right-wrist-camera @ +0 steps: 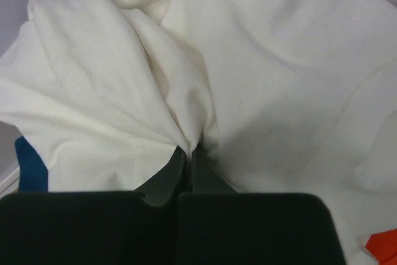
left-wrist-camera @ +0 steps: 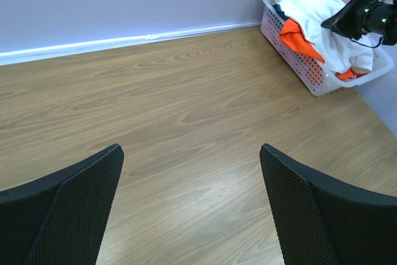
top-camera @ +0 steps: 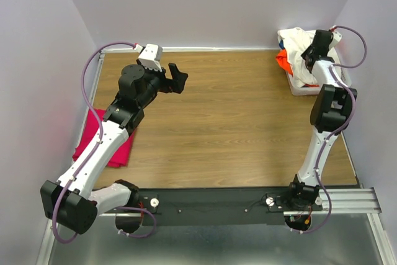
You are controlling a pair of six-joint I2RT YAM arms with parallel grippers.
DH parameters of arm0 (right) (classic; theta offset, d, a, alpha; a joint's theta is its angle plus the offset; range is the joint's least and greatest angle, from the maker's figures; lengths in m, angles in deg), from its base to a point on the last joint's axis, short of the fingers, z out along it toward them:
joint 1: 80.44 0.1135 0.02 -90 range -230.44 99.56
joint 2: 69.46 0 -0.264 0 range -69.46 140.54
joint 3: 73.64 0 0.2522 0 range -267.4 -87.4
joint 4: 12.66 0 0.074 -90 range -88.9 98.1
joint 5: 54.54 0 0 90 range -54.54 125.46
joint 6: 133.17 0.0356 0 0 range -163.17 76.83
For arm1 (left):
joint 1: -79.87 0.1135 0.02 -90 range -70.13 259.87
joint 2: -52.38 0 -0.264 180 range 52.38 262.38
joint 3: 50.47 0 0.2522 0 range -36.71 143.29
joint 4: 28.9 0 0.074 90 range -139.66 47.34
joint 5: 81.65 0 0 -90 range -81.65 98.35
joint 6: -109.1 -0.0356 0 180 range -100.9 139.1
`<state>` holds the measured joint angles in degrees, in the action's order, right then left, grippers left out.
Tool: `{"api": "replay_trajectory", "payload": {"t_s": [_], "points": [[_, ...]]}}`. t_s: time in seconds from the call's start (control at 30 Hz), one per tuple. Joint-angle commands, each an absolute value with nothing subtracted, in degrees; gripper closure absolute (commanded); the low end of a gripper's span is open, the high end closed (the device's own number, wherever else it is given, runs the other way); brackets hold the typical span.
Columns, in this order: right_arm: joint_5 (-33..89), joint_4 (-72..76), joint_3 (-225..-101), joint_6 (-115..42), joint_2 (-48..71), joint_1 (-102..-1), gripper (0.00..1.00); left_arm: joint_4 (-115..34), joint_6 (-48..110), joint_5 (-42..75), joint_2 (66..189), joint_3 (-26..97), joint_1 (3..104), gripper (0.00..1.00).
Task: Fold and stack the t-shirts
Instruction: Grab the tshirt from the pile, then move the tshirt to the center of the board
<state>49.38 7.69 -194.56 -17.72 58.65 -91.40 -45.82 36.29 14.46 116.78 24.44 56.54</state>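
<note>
Right wrist: cream shirt pinched (bunched).

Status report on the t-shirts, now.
Left gripper open, above the table. Right gripper shut on cream-white t-shirt in basket. Orange t-shirt also in basket; magenta-pink t-shirt at table's left edge. Nothing seen blocking.

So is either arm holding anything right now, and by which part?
The right gripper is shut on a bunched fold of the cream-white shirt, which lies on top of the pile in the basket. The left gripper is open, holding nothing.
</note>
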Motion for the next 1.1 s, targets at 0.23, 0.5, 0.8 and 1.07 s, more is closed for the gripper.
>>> {"api": "replay_trajectory", "payload": {"t_s": [0.23, 0.5, 0.8, 1.07], "points": [[45.05, 7.34, -191.73, -18.47, 41.03, -91.51, 0.99, -46.35, 36.42, 15.29, 116.1, 25.61, 56.49, 0.02], [36.88, 6.03, -192.78, -17.95, 29.34, -90.37, 0.99, -46.44, 36.15, 14.85, 116.01, 25.7, 56.49, 0.02], [26.06, 3.03, -192.35, -15.75, 18.43, -80.82, 0.99, -46.88, 36.15, 13.8, 115.83, 25.87, 56.58, 0.02], [23.08, -1.97, -175.75, -11.01, 13.59, -70.16, 0.41, -47.32, 36.68, 10.9, 115.22, 25.7, 56.67, 0.02]]}}
